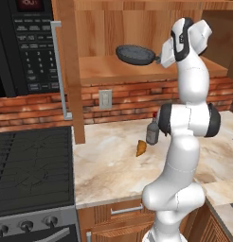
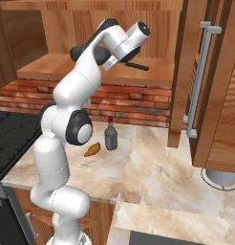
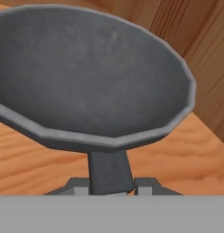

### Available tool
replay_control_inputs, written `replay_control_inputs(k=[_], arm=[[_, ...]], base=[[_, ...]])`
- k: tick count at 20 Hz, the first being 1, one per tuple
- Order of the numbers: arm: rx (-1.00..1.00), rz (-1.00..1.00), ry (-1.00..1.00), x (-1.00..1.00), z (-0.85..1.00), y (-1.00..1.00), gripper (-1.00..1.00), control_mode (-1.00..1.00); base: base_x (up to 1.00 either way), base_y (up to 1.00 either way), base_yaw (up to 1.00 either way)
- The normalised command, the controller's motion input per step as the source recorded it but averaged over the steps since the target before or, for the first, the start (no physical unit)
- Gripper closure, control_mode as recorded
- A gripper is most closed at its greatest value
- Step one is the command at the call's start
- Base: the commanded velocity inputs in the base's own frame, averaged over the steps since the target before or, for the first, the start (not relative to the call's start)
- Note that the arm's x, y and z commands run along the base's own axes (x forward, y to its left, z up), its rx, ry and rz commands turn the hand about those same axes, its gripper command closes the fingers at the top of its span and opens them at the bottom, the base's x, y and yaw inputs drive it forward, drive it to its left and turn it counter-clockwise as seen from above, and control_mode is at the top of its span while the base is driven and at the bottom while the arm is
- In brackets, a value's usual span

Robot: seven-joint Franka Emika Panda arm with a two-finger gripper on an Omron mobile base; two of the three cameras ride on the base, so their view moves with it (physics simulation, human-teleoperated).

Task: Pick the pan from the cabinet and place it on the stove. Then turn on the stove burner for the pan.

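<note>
Pan (image 3: 86, 73) rim beyond frame edge

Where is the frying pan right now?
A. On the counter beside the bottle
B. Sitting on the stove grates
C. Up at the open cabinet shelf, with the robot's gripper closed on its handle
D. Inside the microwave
C: the pan sits tilted at the cabinet shelf, and the gripper has its handle between its fingers; the stove grates are bare.
</note>
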Motion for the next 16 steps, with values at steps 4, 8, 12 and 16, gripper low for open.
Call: replay_control_inputs(k=[4,8,12,16], arm=[[0.02,0.0,-0.13,0.0,-0.03,0.0,1.0,-1.0],[0.04,0.0,-0.18,0.0,-0.03,0.0,1.0,-1.0],[0.03,0.0,-0.21,0.0,-0.02,0.0,1.0,-1.0],[0.02,0.0,-0.25,0.0,0.0,0.02,1.0,-1.0]], base=[[0.0,0.0,0.0],[0.0,0.0,0.0],[0.0,0.0,0.0],[0.0,0.0,0.0]])
